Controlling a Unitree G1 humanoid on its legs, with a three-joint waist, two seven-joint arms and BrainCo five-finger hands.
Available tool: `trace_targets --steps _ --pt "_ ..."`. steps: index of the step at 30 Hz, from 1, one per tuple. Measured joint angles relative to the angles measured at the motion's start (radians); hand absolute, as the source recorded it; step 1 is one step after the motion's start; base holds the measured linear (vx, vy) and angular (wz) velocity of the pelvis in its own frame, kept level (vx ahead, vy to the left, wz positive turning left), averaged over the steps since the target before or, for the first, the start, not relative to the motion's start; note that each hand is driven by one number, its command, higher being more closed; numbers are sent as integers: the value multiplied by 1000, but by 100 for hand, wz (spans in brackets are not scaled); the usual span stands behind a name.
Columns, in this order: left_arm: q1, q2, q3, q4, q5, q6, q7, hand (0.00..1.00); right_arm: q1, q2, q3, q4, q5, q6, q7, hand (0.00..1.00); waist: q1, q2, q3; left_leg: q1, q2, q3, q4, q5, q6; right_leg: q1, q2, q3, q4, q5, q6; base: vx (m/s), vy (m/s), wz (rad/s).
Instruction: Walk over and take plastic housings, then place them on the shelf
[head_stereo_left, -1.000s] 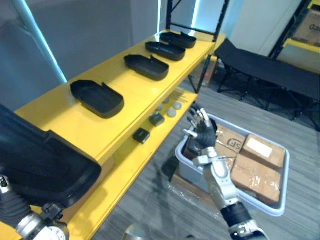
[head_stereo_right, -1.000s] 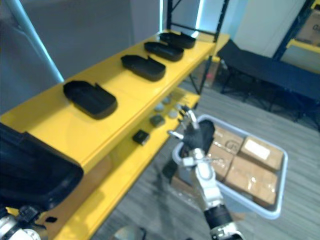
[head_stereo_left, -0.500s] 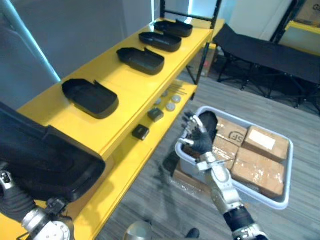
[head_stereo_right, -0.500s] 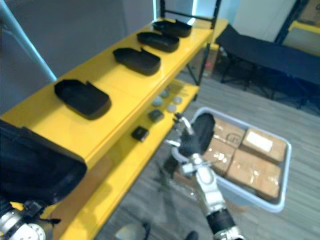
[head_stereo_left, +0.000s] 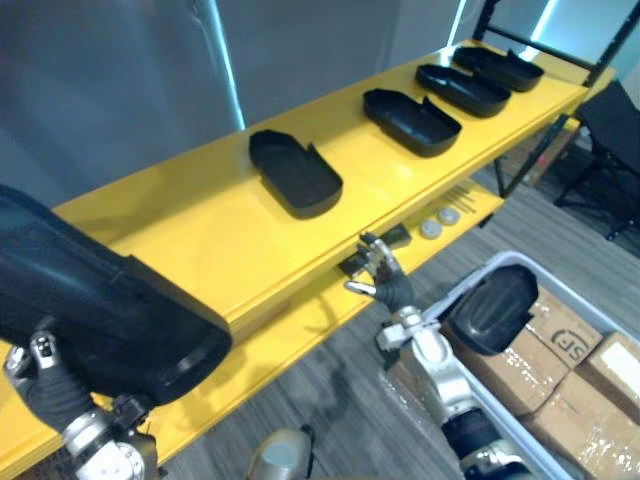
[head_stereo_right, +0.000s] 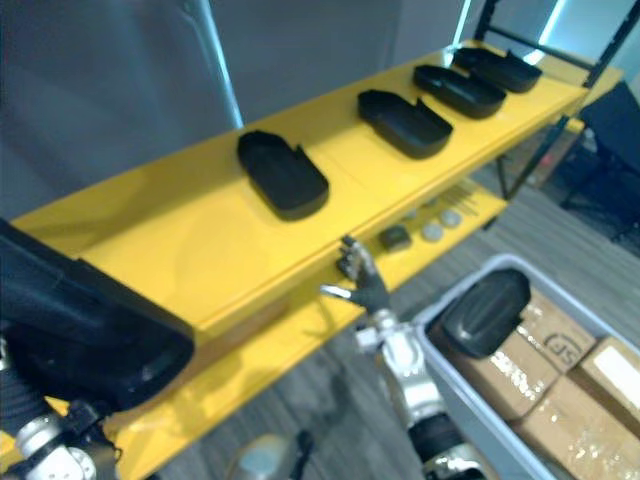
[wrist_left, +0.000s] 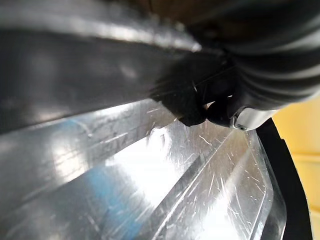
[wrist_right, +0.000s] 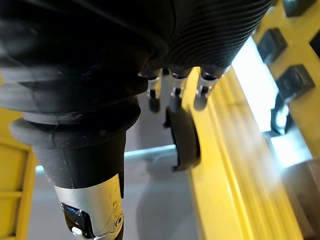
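Four housings (head_stereo_left: 296, 173) sit along shelf (head_stereo_left: 200, 228). Fifth housing (head_stereo_left: 95, 300) rides on my left robot hand (head_stereo_left: 42, 382) at near end; grip hidden, can't tell. Right robot hand (head_stereo_left: 386, 288) spread, empty. Lower fifth housing flat onto bare stretch, apart from others.

The camera has swung along the yellow shelf (head_stereo_left: 200, 235), so its row of black housings (head_stereo_left: 296, 172) now runs toward the upper right. The right hand (head_stereo_left: 385, 285) has left the grey bin's (head_stereo_left: 505, 262) near corner and now hangs, fingers loosely spread, beside the lower shelf's front edge, near a small black block (head_stereo_left: 351, 266).
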Motion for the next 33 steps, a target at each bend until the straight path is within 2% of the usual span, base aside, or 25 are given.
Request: trace_targets --steps 2,4,6,8,10,11,12,16,22,25,30,33 --pt "-61 104 -75 24 0 -8 -56 100 80 -2 -33 -60 -19 -14 -22 0 -48 -17 -1 8 -17 -48 -55 29 14 -33 -5 161 52 -38 -23 -13 71 73" --pt "-114 152 -111 40 -1 -20 -74 100 116 -3 -65 -85 -28 -24 -21 0 -54 -29 -6 -2 -22 -66 -81 57 10 -63 -8 212 80 -57 -16 11 -18 44" --pt "-196 178 -145 45 2 -32 -70 100 114 -17 -116 -97 -37 -60 -15 0 -76 -47 8 -41 -29 -74 -86 97 -1 -102 -18 212 100 -82 5 -8 -73 27" --pt "-247 177 -162 39 10 -41 -48 100 71 -40 -153 -101 -37 -80 -8 0 -76 -30 51 -56 -22 -54 -83 106 -8 -126 -18 217 101 -93 21 -47 -55 -24" --pt "-292 175 -172 30 22 -42 -19 100 -15 -68 -171 -103 -37 -84 20 0 -82 -2 93 -81 -5 -24 -70 108 -11 -162 -8 241 106 -95 27 -109 -59 -39" --pt "-306 175 -172 26 26 -42 -14 100 -38 -70 -171 -106 -37 -84 25 0 -85 2 105 -88 -1 -20 -64 108 -11 -173 -6 244 115 -95 27 -136 -62 -23" --pt "-329 175 -172 17 38 -43 -3 100 -72 -71 -171 -118 -37 -86 25 0 -91 4 126 -104 5 -18 -49 108 -11 -195 -4 247 137 -103 33 -143 -66 -12" --pt "-373 167 -172 13 49 -44 15 100 -109 -48 -168 -176 -37 -94 23 0 -96 -15 209 -128 8 -14 -12 103 -23 -261 -21 269 255 -161 36 -118 -60 -7" --pt "-303 125 -170 11 54 -44 18 100 -66 -19 -141 -202 -37 -99 24 0 -93 -21 224 -152 26 12 74 57 -41 -287 -21 294 312 -200 38 -78 -19 -15" --pt "-267 117 -168 -1 69 -44 24 100 -46 -2 -118 -253 -37 -133 24 0 -98 -21 224 -172 30 14 111 41 -44 -317 -24 300 360 -226 30 -72 -16 -10" --pt "-266 102 -161 -5 148 -47 87 100 -48 6 -118 -268 -36 -153 26 0 -97 -20 223 -181 22 3 116 46 -52 -330 -41 288 406 -250 32 -38 -20 11" --pt "-272 105 -143 -36 204 -48 120 100 -52 3 -133 -281 -36 -166 32 0 -100 -19 221 -170 -3 -34 124 44 -54 -295 -58 246 425 -276 40 20 -33 36"
